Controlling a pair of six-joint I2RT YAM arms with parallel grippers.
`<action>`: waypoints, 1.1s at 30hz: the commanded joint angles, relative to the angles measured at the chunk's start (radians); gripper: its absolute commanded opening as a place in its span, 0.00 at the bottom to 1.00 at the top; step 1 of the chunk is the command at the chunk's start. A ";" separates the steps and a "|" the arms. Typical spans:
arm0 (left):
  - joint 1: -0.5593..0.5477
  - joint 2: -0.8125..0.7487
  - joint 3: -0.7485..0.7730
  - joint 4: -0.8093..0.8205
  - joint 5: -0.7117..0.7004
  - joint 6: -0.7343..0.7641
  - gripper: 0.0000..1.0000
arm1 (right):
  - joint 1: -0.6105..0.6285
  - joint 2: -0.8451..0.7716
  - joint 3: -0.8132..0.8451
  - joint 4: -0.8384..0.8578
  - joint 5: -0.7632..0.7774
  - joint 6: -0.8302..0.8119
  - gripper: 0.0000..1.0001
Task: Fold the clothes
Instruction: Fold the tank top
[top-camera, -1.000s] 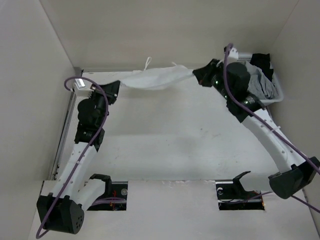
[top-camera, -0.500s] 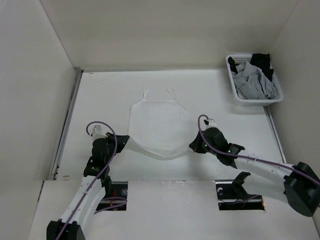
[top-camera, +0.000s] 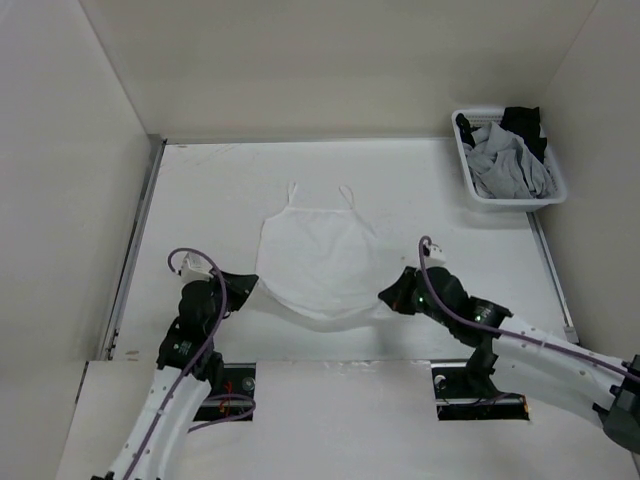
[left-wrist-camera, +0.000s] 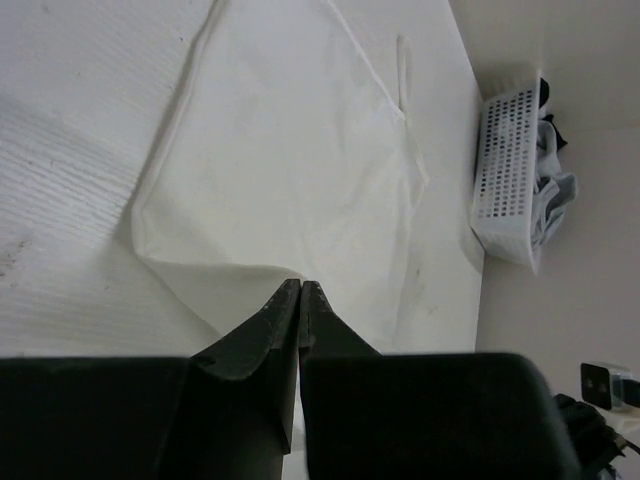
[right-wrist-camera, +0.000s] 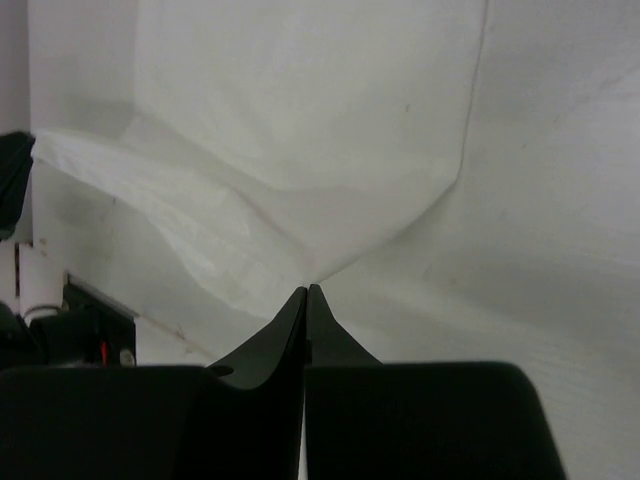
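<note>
- Basically, the clothes (top-camera: 318, 262) lie spread flat on the table (top-camera: 200, 200), toward the front edge, between your two arms.
- Strap loops (top-camera: 292, 195) point at the far wall, and the rounded hem faces the arm bases.
- Your left gripper (top-camera: 243, 291) is clenched on the hem's left corner. The left wrist view shows the fingers pinched together with fabric running right into the tips.
- Your right gripper (top-camera: 388, 296) is clenched on the hem's right corner. Its wrist view shows the same: fingers tight, cloth drawn to a point at the tips.
- Both pinched corners are pulled outward and look slightly raised. The hem curves between them, and the rest of the fabric sits on the table with few wrinkles.
- Basket (top-camera: 520, 203) sits in the far right corner, well apart from the clothes. It holds grey garments (top-camera: 505, 165) and a black garment (top-camera: 522, 122).
</note>
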 joint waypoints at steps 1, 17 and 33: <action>0.008 0.203 0.107 0.227 -0.071 0.020 0.01 | -0.110 0.098 0.165 0.042 -0.015 -0.112 0.01; 0.066 1.271 0.685 0.812 -0.186 -0.027 0.00 | -0.578 0.840 0.851 0.176 -0.304 -0.309 0.01; 0.094 1.361 0.627 0.801 -0.219 0.019 0.33 | -0.644 1.085 0.983 0.166 -0.249 -0.294 0.36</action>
